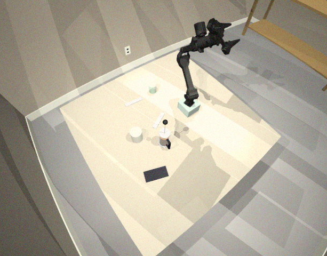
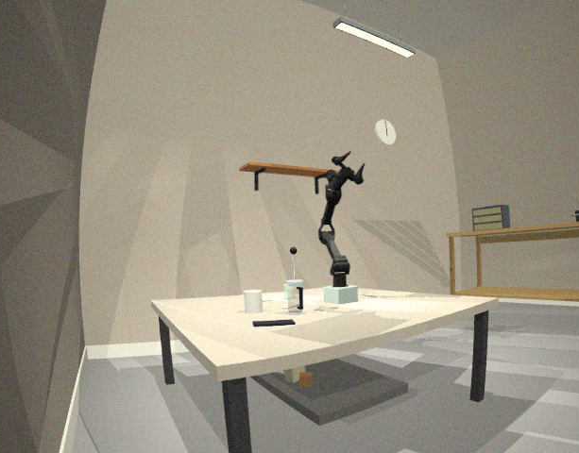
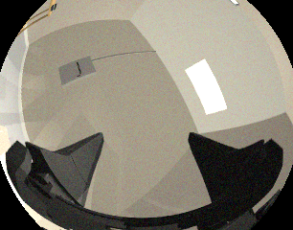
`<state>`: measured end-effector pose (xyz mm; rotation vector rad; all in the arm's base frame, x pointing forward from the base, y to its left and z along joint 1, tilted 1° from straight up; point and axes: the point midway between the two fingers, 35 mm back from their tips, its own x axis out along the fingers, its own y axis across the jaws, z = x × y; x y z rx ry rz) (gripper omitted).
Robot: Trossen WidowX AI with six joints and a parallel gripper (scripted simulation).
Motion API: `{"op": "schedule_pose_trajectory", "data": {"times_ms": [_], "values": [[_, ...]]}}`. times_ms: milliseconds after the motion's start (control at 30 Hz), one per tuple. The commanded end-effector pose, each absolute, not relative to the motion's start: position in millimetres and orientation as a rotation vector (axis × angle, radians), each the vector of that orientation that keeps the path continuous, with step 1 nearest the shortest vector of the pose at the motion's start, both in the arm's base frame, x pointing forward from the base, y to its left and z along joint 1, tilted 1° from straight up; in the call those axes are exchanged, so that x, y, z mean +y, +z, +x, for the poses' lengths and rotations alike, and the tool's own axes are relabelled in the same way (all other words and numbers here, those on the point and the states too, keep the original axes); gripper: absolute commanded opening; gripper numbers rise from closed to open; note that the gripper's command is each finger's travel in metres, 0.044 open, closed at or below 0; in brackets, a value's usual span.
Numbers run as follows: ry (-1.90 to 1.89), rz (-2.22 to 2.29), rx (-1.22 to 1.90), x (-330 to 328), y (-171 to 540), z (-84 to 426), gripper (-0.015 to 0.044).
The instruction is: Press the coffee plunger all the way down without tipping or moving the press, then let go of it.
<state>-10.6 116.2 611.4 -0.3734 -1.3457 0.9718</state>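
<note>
One tool [image 1: 226,34] (spread wide, gripping nothing) hangs high, well apart from the coffee press [image 1: 164,140] below.

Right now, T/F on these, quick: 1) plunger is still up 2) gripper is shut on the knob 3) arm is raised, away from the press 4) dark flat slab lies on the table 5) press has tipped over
1) True. The plunger knob stands high on its rod above the press.
2) False. The gripper is open, holds nothing and is nowhere near the knob.
3) True. The arm rises from its base and ends far above the press, off to one side.
4) True. The slab lies flat on the table, apart from the press.
5) False. The press stands upright beside the white cup.
</note>
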Motion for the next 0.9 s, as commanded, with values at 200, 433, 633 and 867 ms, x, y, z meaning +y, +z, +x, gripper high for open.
{"op": "schedule_pose_trajectory", "data": {"times_ms": [200, 433, 633, 867], "values": [[0.896, -0.41, -0.623, 172.0, 521.7, 125.7, 0.044], [0.7, -0.322, -0.169, 151.7, 444.0, 208.7, 0.044], [0.461, -0.2, 0.176, 106.1, 372.4, 257.8, 0.044], [0.157, -0.036, 0.489, 41.3, 297.9, 283.4, 0.044]]}}
